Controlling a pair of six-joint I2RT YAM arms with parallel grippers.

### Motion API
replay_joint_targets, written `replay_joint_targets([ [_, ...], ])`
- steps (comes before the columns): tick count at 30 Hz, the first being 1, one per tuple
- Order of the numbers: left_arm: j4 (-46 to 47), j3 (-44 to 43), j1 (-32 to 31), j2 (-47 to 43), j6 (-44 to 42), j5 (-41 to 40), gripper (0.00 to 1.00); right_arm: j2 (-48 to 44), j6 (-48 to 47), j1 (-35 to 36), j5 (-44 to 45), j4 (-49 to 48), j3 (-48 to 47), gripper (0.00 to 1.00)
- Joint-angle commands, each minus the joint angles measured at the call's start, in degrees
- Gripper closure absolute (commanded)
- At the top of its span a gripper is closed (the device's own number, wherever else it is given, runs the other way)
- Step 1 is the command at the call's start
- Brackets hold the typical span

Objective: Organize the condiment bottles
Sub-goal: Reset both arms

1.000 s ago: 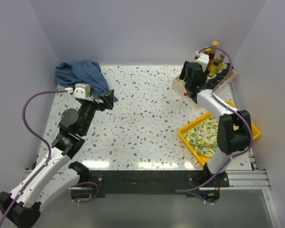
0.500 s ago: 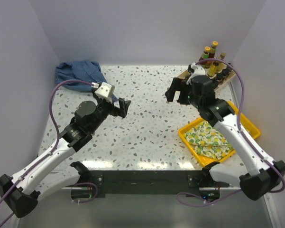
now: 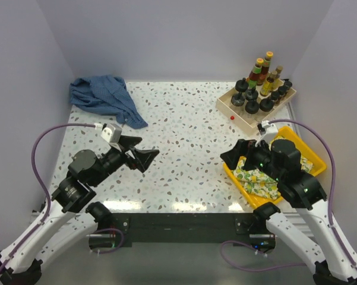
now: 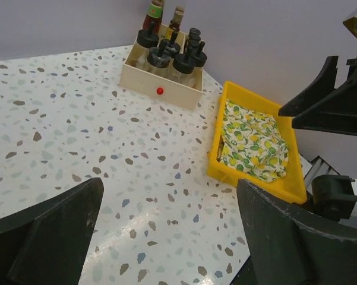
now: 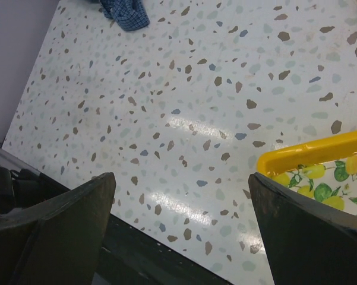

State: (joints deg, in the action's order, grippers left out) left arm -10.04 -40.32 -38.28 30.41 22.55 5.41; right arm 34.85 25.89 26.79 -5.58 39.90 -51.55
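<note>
The condiment bottles [image 3: 260, 88] stand together in the beige divided tray [image 3: 233, 111] at the back right: slim sauce bottles at the rear, black-lidded jars and small dark shakers in front. They also show in the left wrist view [image 4: 169, 50]. My left gripper [image 3: 144, 157] is open and empty over the table's left middle, far from the bottles. My right gripper [image 3: 234, 155] is open and empty, high above the right front near the yellow tray. In the right wrist view the gripper [image 5: 181, 237] holds nothing.
A yellow tray [image 3: 233, 168] with a lemon-print cloth [image 3: 256, 172] lies at the right front. A blue cloth [image 3: 104, 97] is bunched at the back left. A small red dot [image 3: 232, 117] sits by the beige tray's front wall.
Both arms have pulled back toward the near edge. The right gripper left the bottle tray and moved near the yellow tray. The left gripper swung to the middle, then lowered.
</note>
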Motion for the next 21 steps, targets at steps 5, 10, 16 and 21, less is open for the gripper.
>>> replay_joint_targets([
  [5, -3.7, 2.2, -0.1, -4.7, 1.4, 0.6, 0.0, -2.1, -0.5, -0.1, -3.1, 0.3, -1.2, 0.01],
  [10, -5.2, 1.5, -0.1, -5.3, 0.2, 0.3, 0.0, -1.9, 0.5, -0.1, -2.1, 0.5, -2.5, 0.01],
  [16, -5.3, 1.1, -0.1, -5.6, 0.5, 0.7, 0.0, -1.9, 0.9, -0.2, -1.5, 0.2, -3.6, 0.02],
  [21, -6.0, 0.4, -0.1, -6.1, 0.5, 0.7, 0.0, -1.9, 1.1, -0.2, -1.0, -0.6, -3.7, 0.01],
])
